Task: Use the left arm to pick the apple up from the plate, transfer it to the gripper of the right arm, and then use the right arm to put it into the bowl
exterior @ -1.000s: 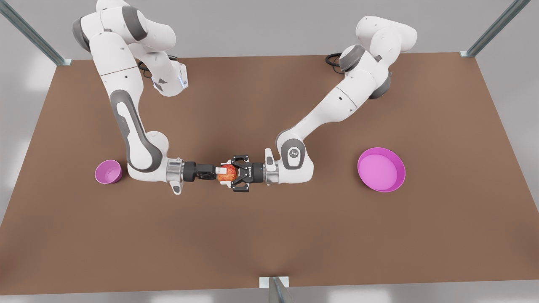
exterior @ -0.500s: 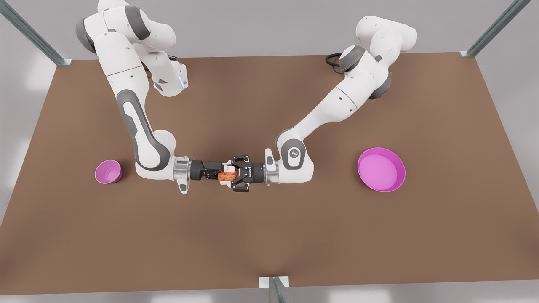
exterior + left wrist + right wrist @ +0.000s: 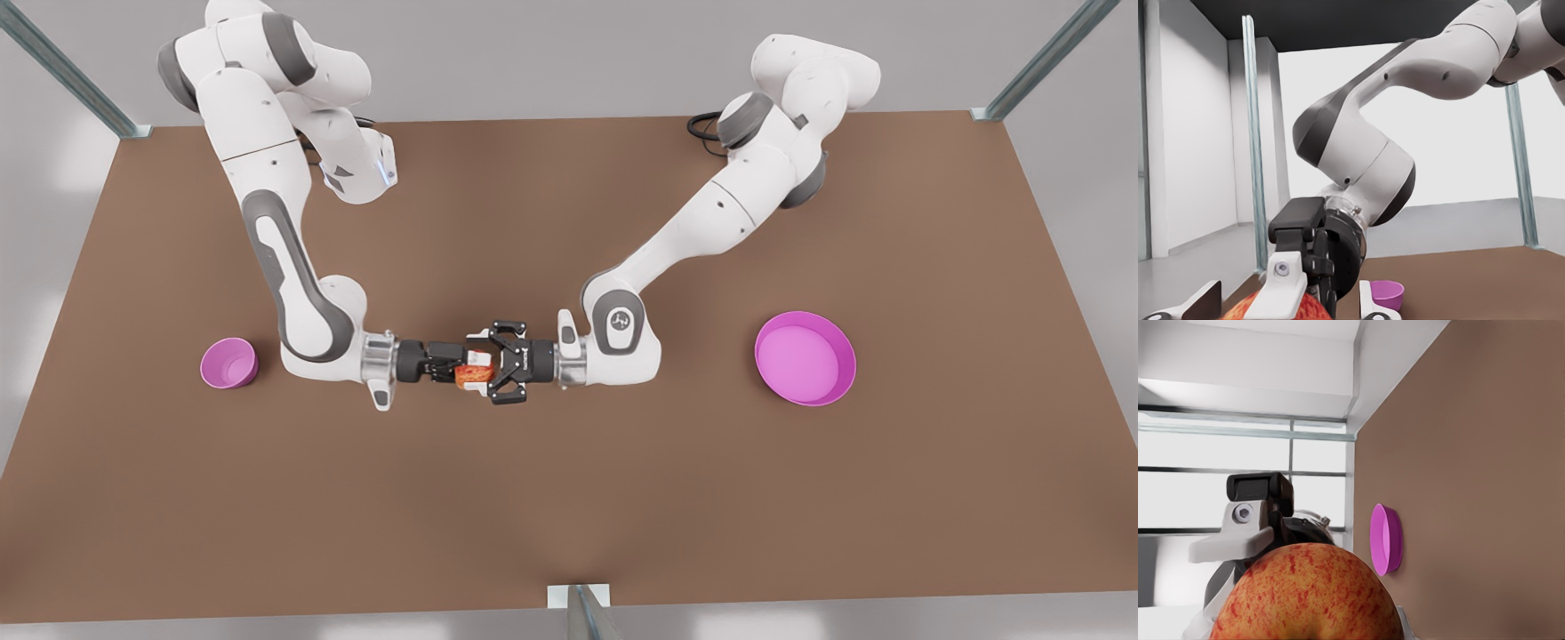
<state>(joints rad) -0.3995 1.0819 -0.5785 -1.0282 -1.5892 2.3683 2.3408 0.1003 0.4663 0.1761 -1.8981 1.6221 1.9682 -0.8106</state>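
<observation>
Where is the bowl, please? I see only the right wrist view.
Observer: The bowl stands on the table at the front view's left, beside the right arm.
Operator: Thank you. Is anything in it?
Observer: No, the front view shows its inside bare.
Operator: And where is the apple relative to the table?
Observer: The apple hangs mid-table between the right gripper and the left gripper, which meet nose to nose.
</observation>
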